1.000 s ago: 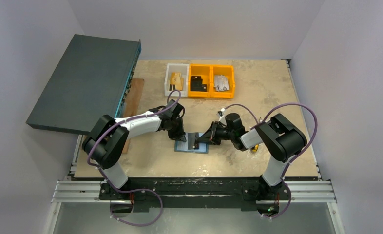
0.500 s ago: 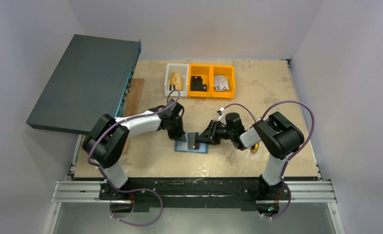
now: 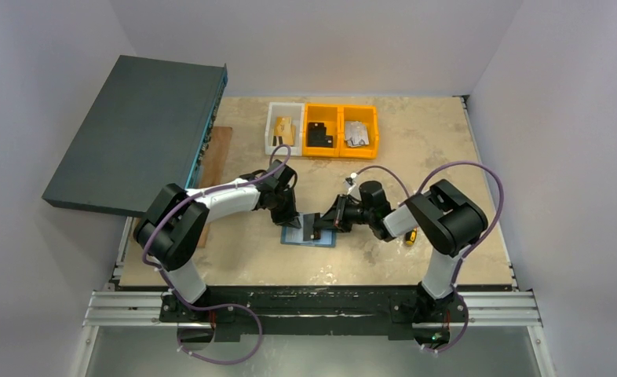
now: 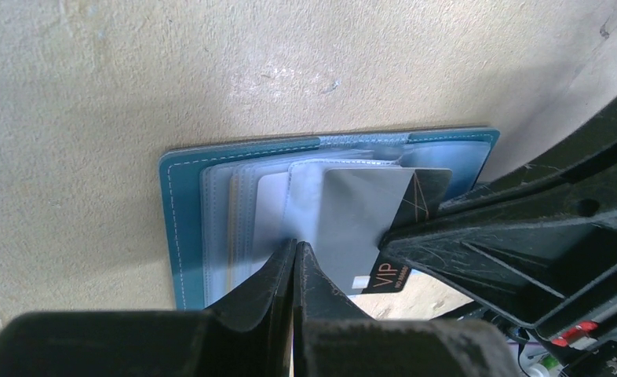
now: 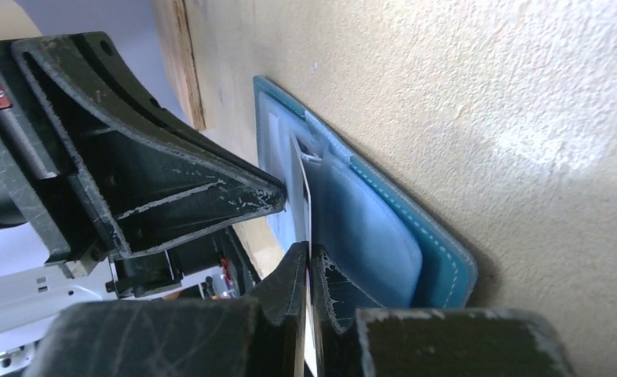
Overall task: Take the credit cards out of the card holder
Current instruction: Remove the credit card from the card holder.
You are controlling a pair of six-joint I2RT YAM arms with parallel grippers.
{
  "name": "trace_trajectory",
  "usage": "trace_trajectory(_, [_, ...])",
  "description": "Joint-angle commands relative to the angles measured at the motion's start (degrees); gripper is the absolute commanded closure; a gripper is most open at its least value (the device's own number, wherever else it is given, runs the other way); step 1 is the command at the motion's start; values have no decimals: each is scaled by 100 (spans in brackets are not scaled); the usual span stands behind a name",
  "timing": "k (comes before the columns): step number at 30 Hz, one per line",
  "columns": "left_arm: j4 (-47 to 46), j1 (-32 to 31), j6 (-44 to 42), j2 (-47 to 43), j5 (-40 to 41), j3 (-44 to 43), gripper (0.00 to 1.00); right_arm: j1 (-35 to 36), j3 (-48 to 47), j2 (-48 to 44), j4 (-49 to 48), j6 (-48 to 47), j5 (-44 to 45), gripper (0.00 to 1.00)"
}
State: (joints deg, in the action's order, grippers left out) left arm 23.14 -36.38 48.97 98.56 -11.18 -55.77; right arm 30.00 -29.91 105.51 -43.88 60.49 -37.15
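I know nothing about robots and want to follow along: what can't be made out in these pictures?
Top view: the card holder is too small, and partly under the left hand and right hand, to make out its cards.
Left wrist view: the right hand covers a small part of the black VIP card.
Right wrist view: the pinched card shows only edge-on, so which card it is cannot be told.

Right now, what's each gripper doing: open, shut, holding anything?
Left gripper: closed, nothing between the fingers, tips pressing on the open card holder.
Right gripper: closed on the edge of a credit card sticking out of the holder.
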Motion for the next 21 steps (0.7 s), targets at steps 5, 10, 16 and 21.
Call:
trace_trajectory(5, [416, 34, -63, 383, 582, 284, 100, -483, 302, -551, 623, -541, 85, 99])
trace_trajectory(10, [406, 34, -70, 353, 577, 286, 100, -596, 326, -773, 878, -699, 94, 100])
trace_trajectory(16, [415, 33, -190, 202, 505, 173, 100, -623, 148, -1217, 1410, -877, 169, 100])
trace_trajectory(21, [545, 17, -356, -145, 313, -190, 100, -619, -182, -1699, 1946, -995, 188, 100])
